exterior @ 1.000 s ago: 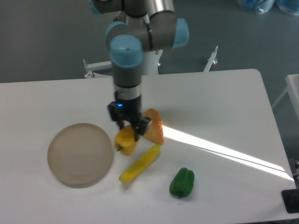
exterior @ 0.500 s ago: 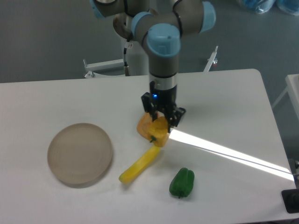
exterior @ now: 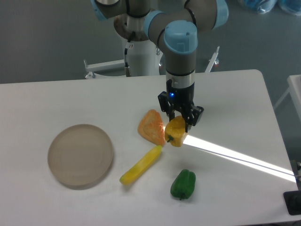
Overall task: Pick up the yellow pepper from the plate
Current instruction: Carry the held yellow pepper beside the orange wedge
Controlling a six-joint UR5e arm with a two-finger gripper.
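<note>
The yellow pepper (exterior: pixel 175 131) is small, blocky and yellow-orange, with a short dark stem pointing down-left. My gripper (exterior: pixel 180 120) is shut on it from above, near the middle of the white table, to the right of an orange wedge-shaped piece. The pepper is held clear of the table. The round beige plate (exterior: pixel 81 155) lies far to the left, bare, with nothing on it.
An orange wedge-shaped food piece (exterior: pixel 151 126) lies just left of the pepper. A long slim yellow vegetable (exterior: pixel 140 165) lies below it. A green bell pepper (exterior: pixel 183 183) sits near the front. A bright strip of light crosses the table to the right.
My gripper has carried the yellow pepper to the right, from beside the plate's right rim, past the orange wedge, to the wedge's right side. The other things have stayed put.
</note>
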